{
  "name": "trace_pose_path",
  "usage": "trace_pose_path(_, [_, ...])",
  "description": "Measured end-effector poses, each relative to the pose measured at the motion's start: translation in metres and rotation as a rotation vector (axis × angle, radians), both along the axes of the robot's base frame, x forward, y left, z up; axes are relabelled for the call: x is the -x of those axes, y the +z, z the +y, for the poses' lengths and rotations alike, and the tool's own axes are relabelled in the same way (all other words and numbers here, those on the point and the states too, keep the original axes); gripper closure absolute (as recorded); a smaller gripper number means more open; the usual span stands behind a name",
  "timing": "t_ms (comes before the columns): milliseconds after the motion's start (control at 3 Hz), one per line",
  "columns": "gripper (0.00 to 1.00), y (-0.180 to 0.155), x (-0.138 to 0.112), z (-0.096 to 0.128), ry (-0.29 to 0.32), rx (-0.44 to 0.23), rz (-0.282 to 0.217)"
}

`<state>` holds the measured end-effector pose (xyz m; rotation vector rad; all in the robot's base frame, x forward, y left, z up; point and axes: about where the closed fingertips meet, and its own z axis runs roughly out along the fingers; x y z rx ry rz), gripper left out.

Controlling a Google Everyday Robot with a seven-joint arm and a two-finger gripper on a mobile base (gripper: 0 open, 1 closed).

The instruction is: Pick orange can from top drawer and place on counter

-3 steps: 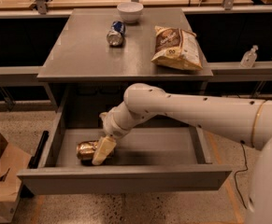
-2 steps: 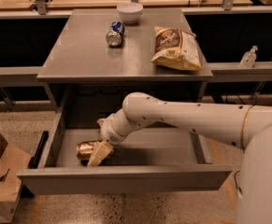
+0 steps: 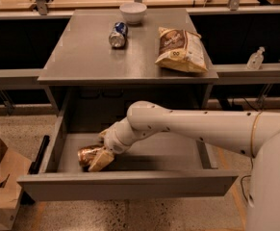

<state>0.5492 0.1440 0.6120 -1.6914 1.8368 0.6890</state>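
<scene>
The orange can (image 3: 85, 154) lies on its side in the front left part of the open top drawer (image 3: 130, 184). My gripper (image 3: 101, 150) reaches down into the drawer from the right, right at the can's right end and touching or nearly touching it. My white arm (image 3: 187, 126) crosses over the drawer. The grey counter (image 3: 82, 57) is above the drawer.
On the counter lie a blue-and-silver can (image 3: 118, 34) on its side, a white bowl (image 3: 133, 12) at the back and a chip bag (image 3: 180, 49) at the right. A cardboard box (image 3: 0, 177) stands on the floor at the left. Wooden benches run behind.
My gripper has shifted slightly left and settled closer onto the orange can. The can stays in the same spot in the drawer.
</scene>
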Motion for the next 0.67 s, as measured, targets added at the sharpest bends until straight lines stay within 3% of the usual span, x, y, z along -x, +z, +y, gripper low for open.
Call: trace_pose_path(667, [0.87, 0.051, 0.008, -0.039, -0.056, 0.01, -0.101])
